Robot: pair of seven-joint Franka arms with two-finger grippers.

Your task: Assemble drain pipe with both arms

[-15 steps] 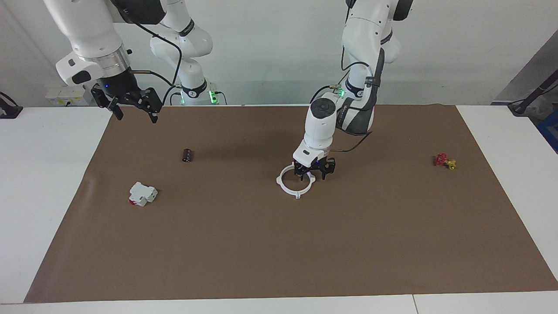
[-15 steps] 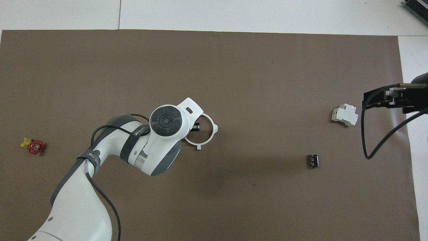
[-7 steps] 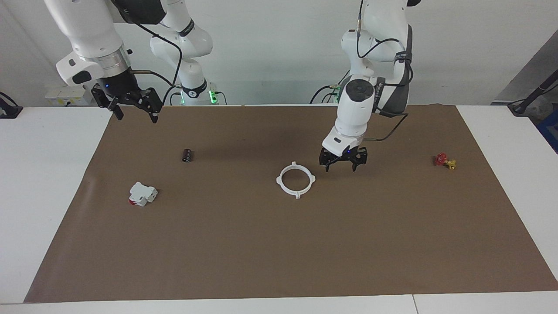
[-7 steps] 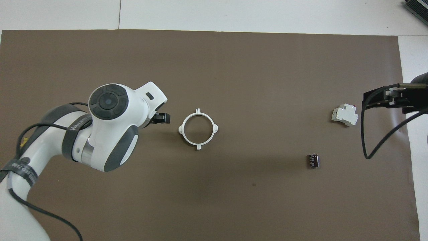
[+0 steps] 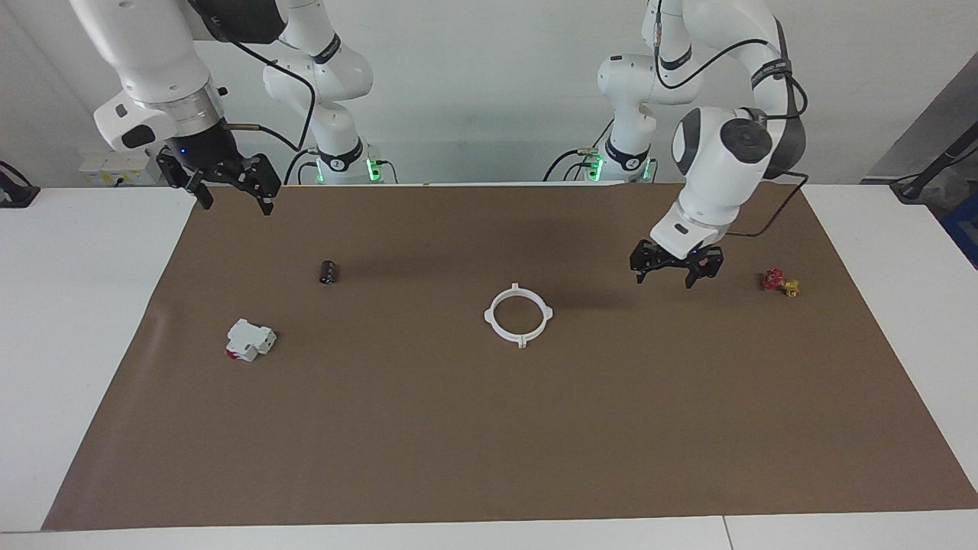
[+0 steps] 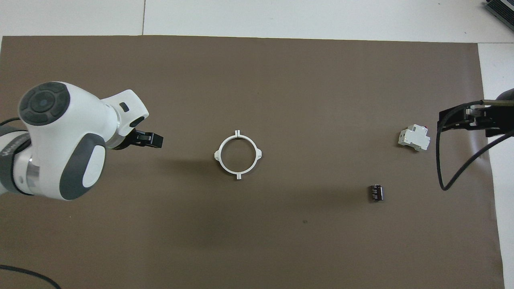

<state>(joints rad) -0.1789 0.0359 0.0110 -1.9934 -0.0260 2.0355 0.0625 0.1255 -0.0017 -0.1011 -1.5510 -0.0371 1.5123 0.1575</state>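
- The facing view shows the red-and-yellow valve [image 5: 780,283] at the left arm's end of the brown mat [image 5: 489,428]; in the overhead view that arm covers it.
- The left gripper [image 5: 674,273] hangs above the mat between the valve and the drain pipe [image 5: 518,315], fingers spread, holding nothing.
- The pipe lies mid-mat as a closed white ring, untouched.
- The right gripper [image 5: 229,192] waits, released and empty, over the mat's edge.

I read the drain pipe [image 5: 518,315] as smooth white plastic on a matt brown paper-like mat [image 5: 489,428]; both arms' shells [image 5: 714,164] look glossy.
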